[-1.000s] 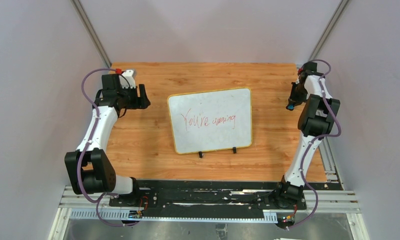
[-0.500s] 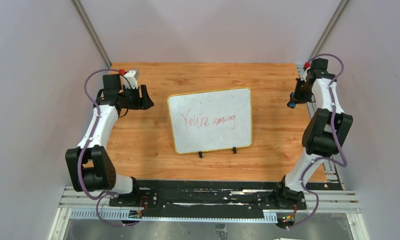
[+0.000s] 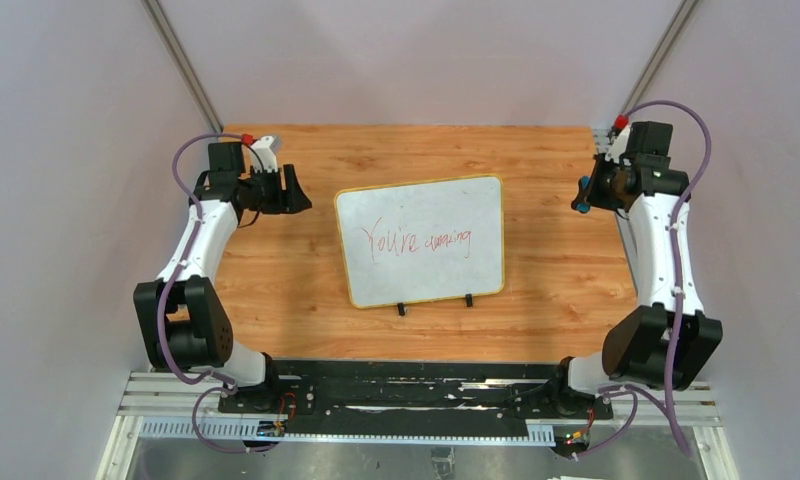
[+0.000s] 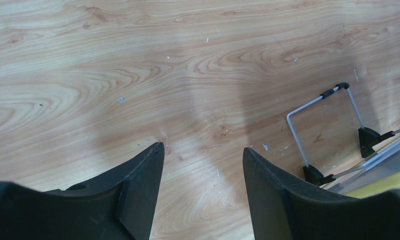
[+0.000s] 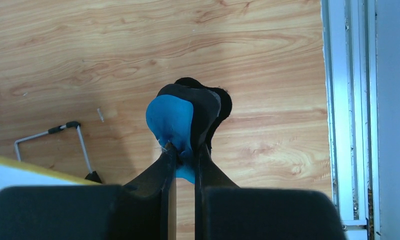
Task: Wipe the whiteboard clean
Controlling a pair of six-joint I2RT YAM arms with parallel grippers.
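Overhead view, board: you get the whole whiteboard (image 3: 421,240) propped on a wire stand in the middle of the table (image 3: 276,280), with red handwriting across it and two black stand feet at its near long edge
Overhead view, left arm: your left gripper (image 3: 294,190) hovers near the board's far left corner, apart from it, with its fingers pointing toward the board
Overhead view, right arm: your right gripper (image 3: 583,195) is near the table's right edge, well apart from the board's right side, with a blue speck of eraser (image 3: 580,208) at its tip
Left wrist view, jaws: spread apart, bare wood between them, gripping nothing
Left wrist view, board: only a yellow sliver of its rim (image 4: 388,186) shows at the lower right, off to the right of the jaws; the stand's thin wire loop (image 4: 320,100) with black feet lies just beside it
Right wrist view, jaws: closed on the eraser (image 5: 175,117), blue on the left and black on the right, which sticks out past the fingertips
Right wrist view, board: one yellow-rimmed corner (image 5: 13,175) shows at the lower left, left of the jaws and apart from the eraser
Right wrist view, edge: a metal rail (image 5: 345,100) runs down the right side
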